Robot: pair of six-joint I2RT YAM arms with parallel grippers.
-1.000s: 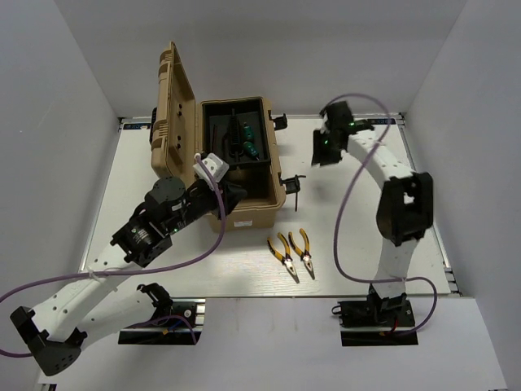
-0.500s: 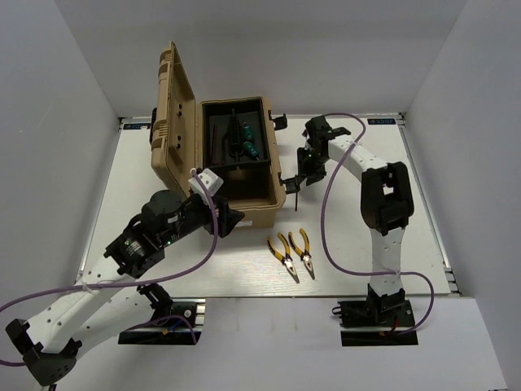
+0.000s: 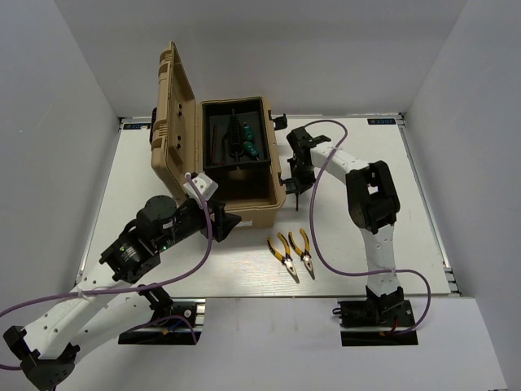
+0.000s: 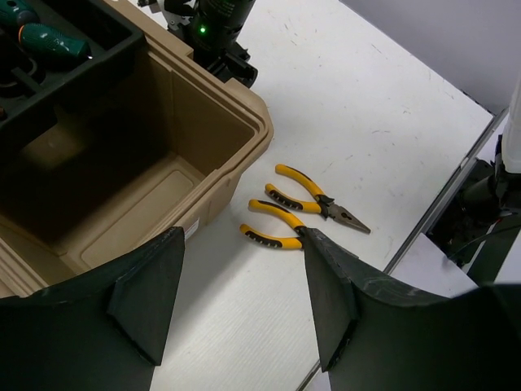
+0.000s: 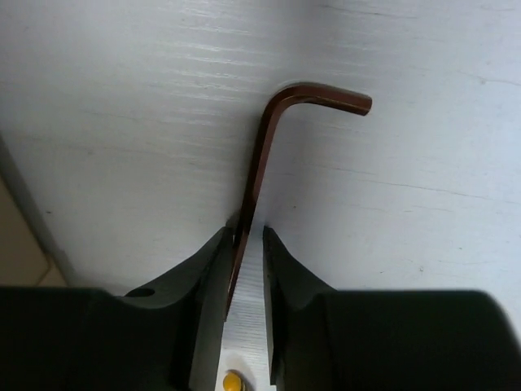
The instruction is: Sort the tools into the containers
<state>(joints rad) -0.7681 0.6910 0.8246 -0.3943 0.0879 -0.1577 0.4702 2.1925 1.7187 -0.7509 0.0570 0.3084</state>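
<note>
Right gripper (image 5: 244, 244) is down at the table (image 3: 366, 220), just beside the right wall of the toolbox (image 3: 244, 213); the hex key (image 5: 256, 171) lies flat on the white surface, and its long shank runs straight in between the two fingers (image 5: 207, 277); the short leg bends off at the far end, clear of the fingertips. The jaws stand narrowly apart around the shank; we see the left-hand pad against the key, and a sliver of table between the key and the other pad, so we do not log a clamp. A tan edge of the toolbox shows at the lower left of the right wrist view.

Left gripper (image 4: 242, 240) hangs over the table at the toolbox's near left corner; its fingers are spread wide with nothing between them. Beyond its tips lie two pliers (image 4: 313, 191) (image 4: 273, 228), side by side on the table, apart from the gripper and from the toolbox.

The toolbox lid stands open; a green-handled screwdriver (image 4: 49, 41) rests in the black tray at the far end.

Writing: we note one small white label (image 4: 189, 230) on the toolbox's front wall; its print is too small to read.
</note>
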